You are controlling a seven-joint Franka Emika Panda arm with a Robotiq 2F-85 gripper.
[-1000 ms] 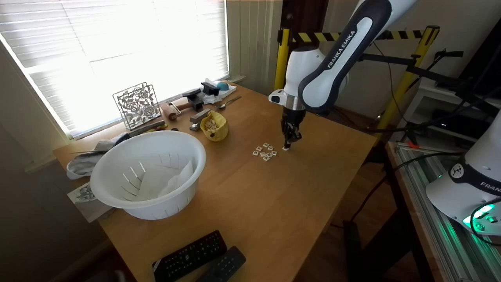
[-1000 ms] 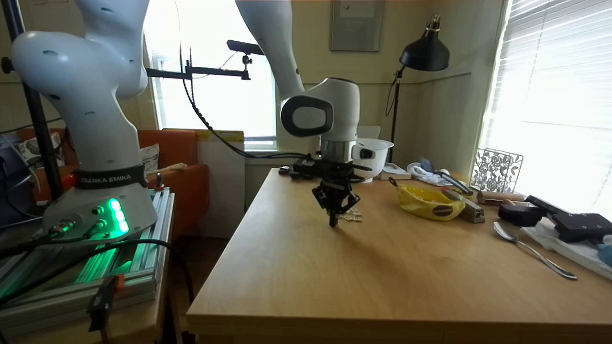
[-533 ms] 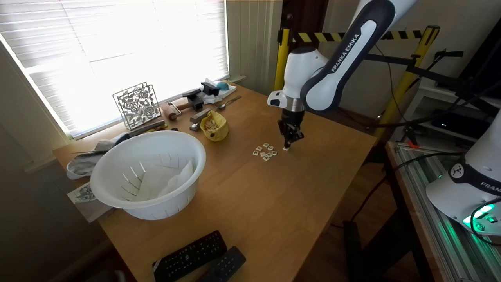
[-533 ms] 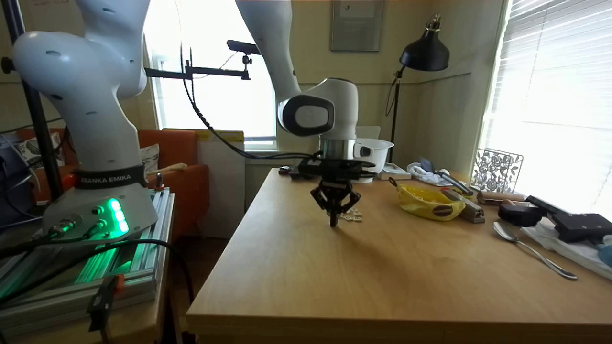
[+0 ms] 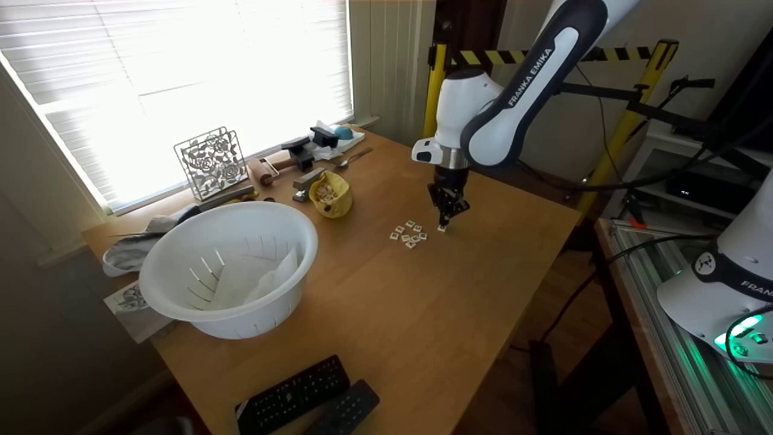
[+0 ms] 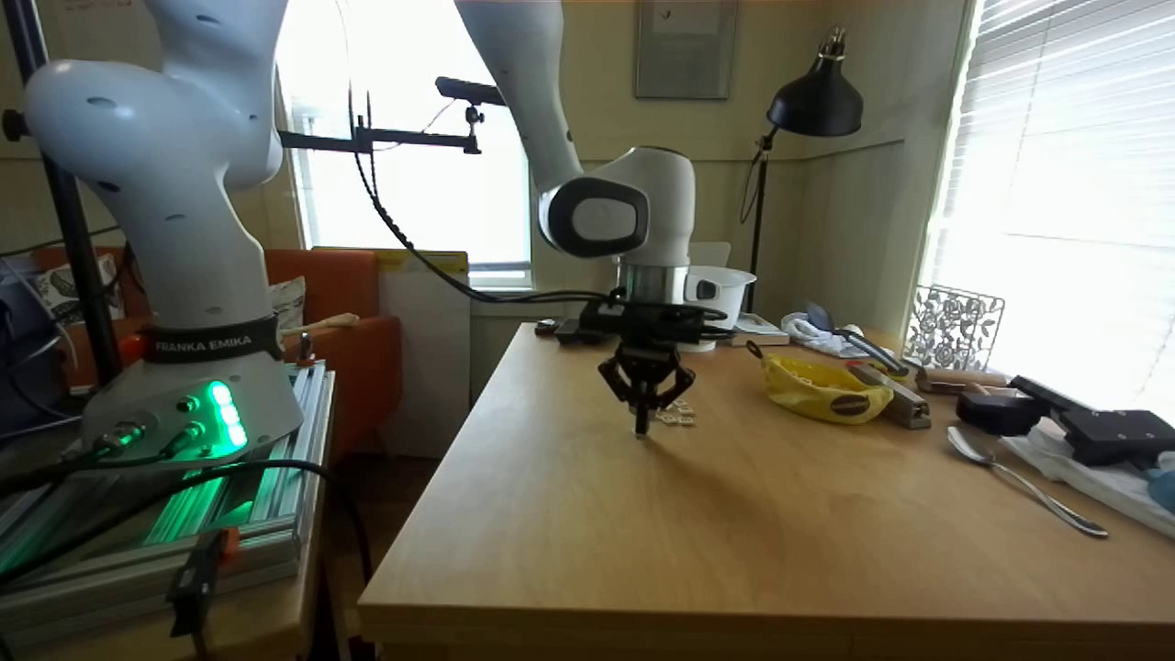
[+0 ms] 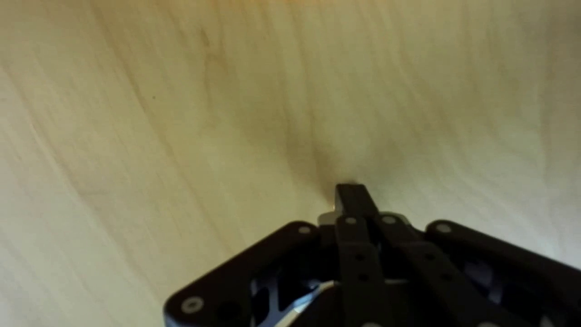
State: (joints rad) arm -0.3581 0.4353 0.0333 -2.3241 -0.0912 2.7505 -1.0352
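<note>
My gripper (image 5: 444,222) points down at the wooden table with its fingertips together; it also shows in an exterior view (image 6: 641,430). In the wrist view the gripper (image 7: 350,187) has its fingers closed against each other, with no gap visible at the tips. A small white letter tile (image 5: 442,228) lies on the table right at the fingertips; whether they touch it I cannot tell. The tile is almost wholly hidden in the wrist view. Several more letter tiles (image 5: 410,223) lie in a loose group beside the gripper, also seen in an exterior view (image 6: 677,420).
A yellow pouch (image 5: 339,204) holds many tiles. A large white bowl (image 5: 305,241) stands near two black remotes (image 5: 293,396). A metal rose-pattern holder (image 5: 212,160), a wooden roller (image 5: 261,172) and a spoon (image 6: 1028,482) lie along the window side.
The gripper has straightened and shifted very slightly, staying over the same spot. More of the tile at its fingertips now shows. The other tiles have not moved.
</note>
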